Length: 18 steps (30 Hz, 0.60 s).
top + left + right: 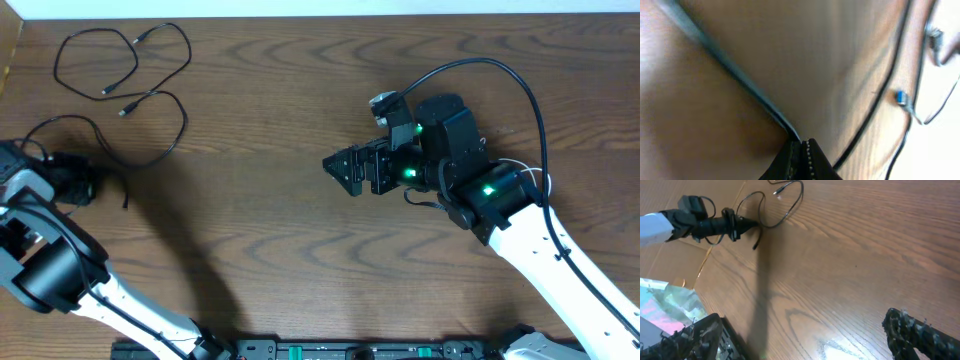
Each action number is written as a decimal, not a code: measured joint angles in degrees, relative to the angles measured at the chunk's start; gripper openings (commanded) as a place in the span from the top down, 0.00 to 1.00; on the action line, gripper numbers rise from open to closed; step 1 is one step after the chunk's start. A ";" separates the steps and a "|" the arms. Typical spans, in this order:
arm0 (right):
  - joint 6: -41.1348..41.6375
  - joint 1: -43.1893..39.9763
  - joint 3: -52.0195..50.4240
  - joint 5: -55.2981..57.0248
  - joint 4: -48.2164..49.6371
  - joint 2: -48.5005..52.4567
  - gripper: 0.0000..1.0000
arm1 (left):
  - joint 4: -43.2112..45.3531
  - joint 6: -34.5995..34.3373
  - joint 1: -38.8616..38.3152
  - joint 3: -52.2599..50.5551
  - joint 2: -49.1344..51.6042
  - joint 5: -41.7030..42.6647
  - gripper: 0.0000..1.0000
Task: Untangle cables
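**Q:** Left gripper [801, 146], state?
**A:** Jaws closed; pinching one black cable [740, 77] near its end; at the table's [300, 250] left edge.
**Q:** Right gripper [338, 165]?
**A:** Fingers wide apart; empty; mid-table, well apart from the cables [136, 62] looped at the far-left corner.
**Q:** Handling?
**A:** Draw the pinched cord slowly clear of the loops; stop on any snag; pin the rest with the right.

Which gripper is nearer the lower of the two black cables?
Left. The left gripper pinches that black cable; the right gripper hovers open, far off to its right.
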 measured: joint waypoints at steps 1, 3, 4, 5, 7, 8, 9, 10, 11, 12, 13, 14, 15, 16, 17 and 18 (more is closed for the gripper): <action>0.00 0.00 0.00 0.00 0.00 0.00 0.01 | 1.03 -0.04 -0.35 -0.09 0.04 0.17 0.91; 0.00 0.00 0.00 0.00 0.00 0.00 0.01 | 3.19 -0.15 -0.79 -0.13 0.15 0.33 0.90; 0.00 0.00 0.00 -0.02 0.00 0.00 0.01 | 3.85 -0.15 -0.83 -0.13 0.15 0.35 0.84; 0.00 0.00 0.00 -0.04 0.00 0.00 0.01 | 4.33 -0.24 -0.79 -0.11 0.15 0.35 0.73; 0.00 0.00 0.00 -0.09 0.02 0.00 0.01 | 4.68 -0.68 -0.59 -0.04 0.15 0.28 0.54; 0.00 0.00 0.00 -0.09 0.00 0.00 0.01 | 4.68 -0.74 -0.50 0.04 0.15 0.22 0.49; 0.00 0.00 0.00 -0.09 0.00 0.00 0.01 | 4.83 -1.05 -0.39 0.13 0.04 0.37 0.42; 0.00 0.00 0.00 -0.09 0.02 0.00 0.01 | 4.81 -0.98 -0.33 0.24 -0.37 -0.31 0.33; 0.00 0.00 0.00 -0.11 0.11 0.00 0.01 | 4.59 -1.07 -0.28 0.26 -0.96 -1.09 0.27; 0.00 0.00 0.00 -0.11 0.13 0.00 0.01 | 4.39 -1.11 -0.28 0.24 -1.75 -2.01 0.24; 0.00 0.00 0.00 -0.09 0.11 0.00 0.01 | 4.31 -1.07 -0.24 0.24 -2.73 -3.17 0.21; 0.00 0.00 0.00 -0.11 0.13 0.00 0.01 | 4.28 -1.14 -0.22 0.24 -4.09 -4.31 0.17; 0.00 0.00 0.00 -0.09 0.13 0.00 0.01 | 4.28 -1.27 -0.22 0.24 -5.81 -5.49 0.15; 0.00 0.00 0.00 -0.09 0.15 0.02 0.01 | 4.35 -1.38 -0.22 0.22 -7.34 -6.34 0.14; 0.00 0.00 0.00 -0.09 0.17 0.02 0.01 | 4.61 -1.31 -0.24 0.24 -9.18 -7.08 0.14; 0.00 0.00 0.00 -0.09 0.33 0.00 0.01 | 4.94 -1.20 -0.33 0.24 -11.23 -7.76 0.14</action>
